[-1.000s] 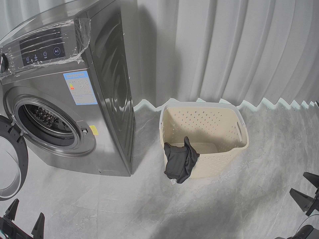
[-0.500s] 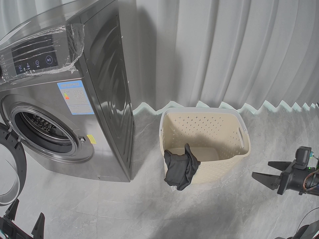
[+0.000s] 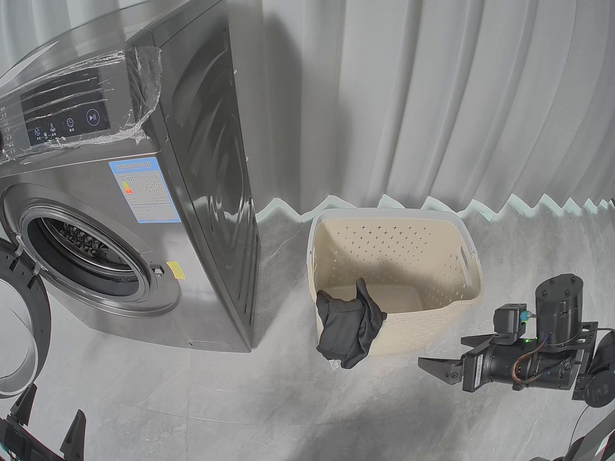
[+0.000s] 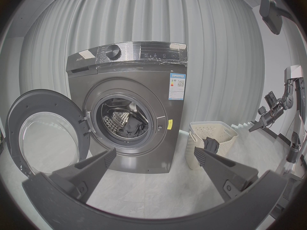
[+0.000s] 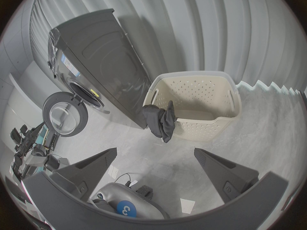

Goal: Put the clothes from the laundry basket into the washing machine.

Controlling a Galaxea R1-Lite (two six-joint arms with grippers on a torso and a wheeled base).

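The dark garment (image 3: 349,328) lay draped over the near rim of the laundry basket (image 3: 384,214), at the corner closest to the washing machine (image 3: 192,161). Part of it was tucked inside and the larger part hung down the outer wall toward the floor. Its long axis therefore ran roughly up and down, with a peaked fold standing above the rim. The right gripper (image 3: 442,351) hung low beside the basket's near right corner, jaws spread wide and empty, its fingers aimed leftward along the basket's front wall. The garment lay straight ahead of it in that direction and a little farther from the robot. The left gripper (image 3: 51,411), also wide and empty, sat well apart, below the open door (image 3: 19,328), so the right arm was plainly the nearer. Dark shapes in the drum (image 4: 132,128) were probably clothes, though the view was too small to be sure.
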